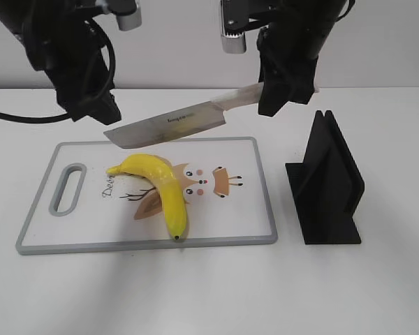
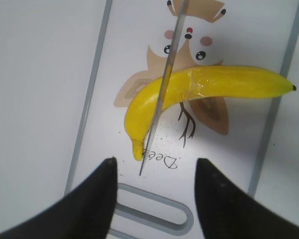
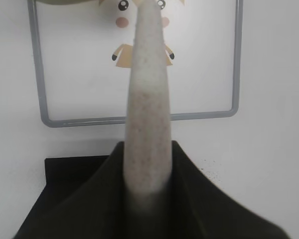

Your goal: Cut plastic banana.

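Note:
The plastic banana (image 1: 160, 188) lies whole and curved on the white cutting board (image 1: 251, 223), over its deer print; it also shows in the left wrist view (image 2: 214, 84). My right gripper (image 1: 283, 87) is shut on the pale speckled handle (image 3: 148, 124) of a knife (image 1: 171, 125). The blade hangs in the air above the banana's stem end, tip to the left, and shows edge-on in the left wrist view (image 2: 164, 84). My left gripper (image 2: 154, 194) is open and empty, held above the board's handle slot (image 2: 159, 209).
A black knife stand (image 1: 325, 185) stands on the table to the right of the board. The board has a grey rim (image 3: 139, 119). The white table (image 1: 195, 293) lies in front of the board.

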